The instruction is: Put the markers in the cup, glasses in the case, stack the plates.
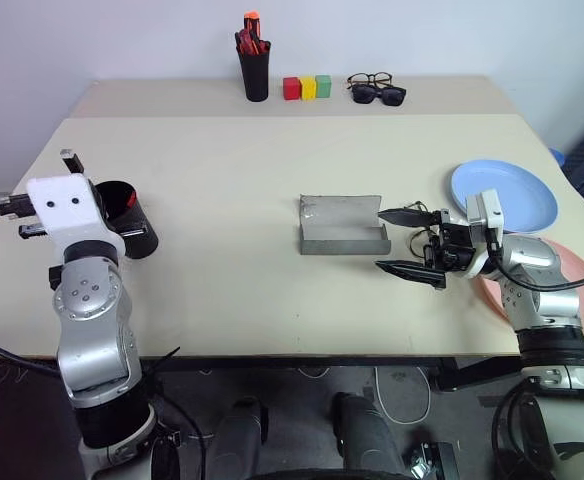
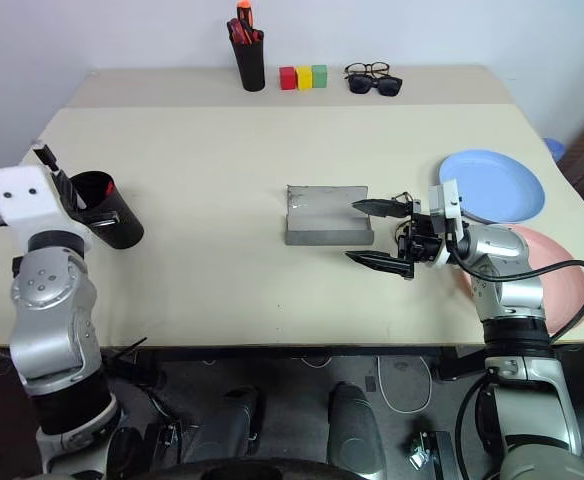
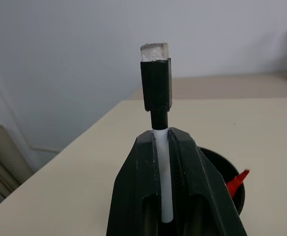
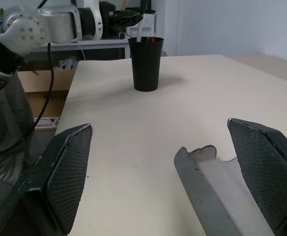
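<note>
White slim marker with a black cap [image 3: 159, 147] sits clamped in my left gripper [image 3: 163, 142], long axis upright, cap up, above the tapered black cup [image 4: 146, 64] at the beige table's [image 1: 242, 170] nine o'clock edge. My right gripper [image 1: 409, 243] gapes beside the open grey case [image 1: 344, 227]. White wall behind.

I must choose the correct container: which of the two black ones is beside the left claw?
The wide tapered cup, by the table's left edge. The narrow pen holder stands at the far edge.

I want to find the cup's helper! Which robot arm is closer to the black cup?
Left. The left gripper holds the white marker just over the cup; the right gripper is far across, by the case.
</note>
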